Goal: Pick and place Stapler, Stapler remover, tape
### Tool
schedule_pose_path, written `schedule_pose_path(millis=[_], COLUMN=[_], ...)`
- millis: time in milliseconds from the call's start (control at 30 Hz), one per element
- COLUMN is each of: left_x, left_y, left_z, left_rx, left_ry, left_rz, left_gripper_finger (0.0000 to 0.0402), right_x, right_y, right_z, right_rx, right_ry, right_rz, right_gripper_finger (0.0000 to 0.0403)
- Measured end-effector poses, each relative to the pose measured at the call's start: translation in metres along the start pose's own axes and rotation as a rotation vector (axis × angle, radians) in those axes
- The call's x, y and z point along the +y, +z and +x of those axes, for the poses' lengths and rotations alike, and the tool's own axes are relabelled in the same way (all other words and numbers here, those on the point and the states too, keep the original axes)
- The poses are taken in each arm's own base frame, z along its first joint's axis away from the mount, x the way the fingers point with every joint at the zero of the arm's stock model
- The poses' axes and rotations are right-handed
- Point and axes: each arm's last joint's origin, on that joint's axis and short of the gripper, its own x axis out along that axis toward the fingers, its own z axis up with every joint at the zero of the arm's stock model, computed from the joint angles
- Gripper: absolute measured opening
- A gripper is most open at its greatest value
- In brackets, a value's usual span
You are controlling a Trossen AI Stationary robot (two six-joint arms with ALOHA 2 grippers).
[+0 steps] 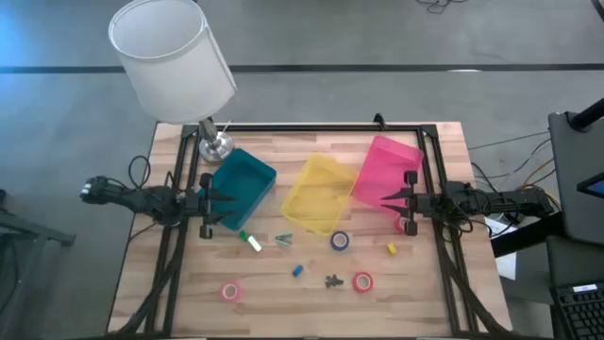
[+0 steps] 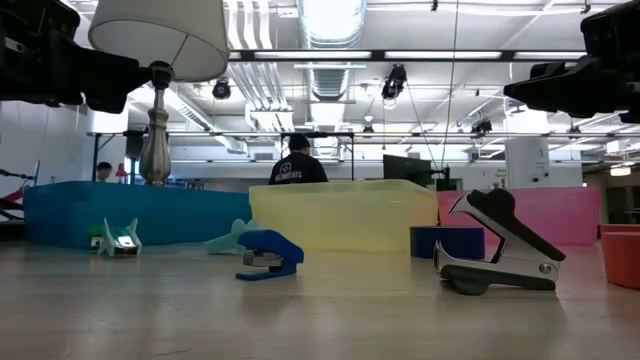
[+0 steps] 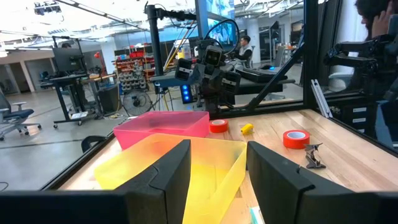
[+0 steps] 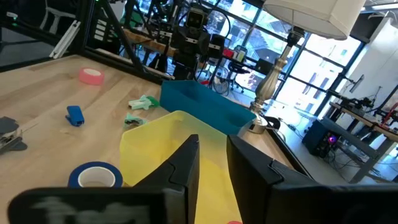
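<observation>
Both arms hover above the table, holding nothing. My left gripper (image 1: 219,199) is open at the left edge beside the teal bin (image 1: 243,181). My right gripper (image 1: 392,199) is open at the right edge beside the pink bin (image 1: 385,168). On the near half of the table lie the blue-purple tape roll (image 1: 340,241), red roll (image 1: 363,281) and pink roll (image 1: 231,292), all flat. Among them are a small blue stapler (image 2: 270,255), a yellow one (image 1: 392,248), a green-white one (image 1: 250,242), a black staple remover (image 2: 495,245) and a pale green remover (image 1: 283,239).
A yellow bin (image 1: 319,194) sits between the teal and pink bins. A lamp with a white shade (image 1: 170,57) stands on its metal base (image 1: 215,146) at the far left corner. A black frame rail (image 1: 311,127) runs along the table's edges. People sit in the room behind.
</observation>
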Motion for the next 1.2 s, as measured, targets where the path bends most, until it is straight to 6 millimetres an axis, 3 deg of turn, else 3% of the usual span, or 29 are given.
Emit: schedule_pose_path(millis=[367,900,1200], left_x=[0.0,0.0,0.0], left_y=[0.0,0.0,0.0], left_z=[0.0,0.0,0.0], left_rx=[0.0,0.0,0.0], left_ry=[0.0,0.0,0.0], left_rz=[0.0,0.0,0.0], left_gripper_finger=[0.0161,0.0161,0.0161], right_x=[0.0,0.0,0.0], right_y=[0.0,0.0,0.0], right_z=[0.0,0.0,0.0], right_rx=[0.0,0.0,0.0], right_ry=[0.0,0.0,0.0], right_rz=[0.0,0.0,0.0], right_gripper_finger=[0.0089,0.0068,0.0081])
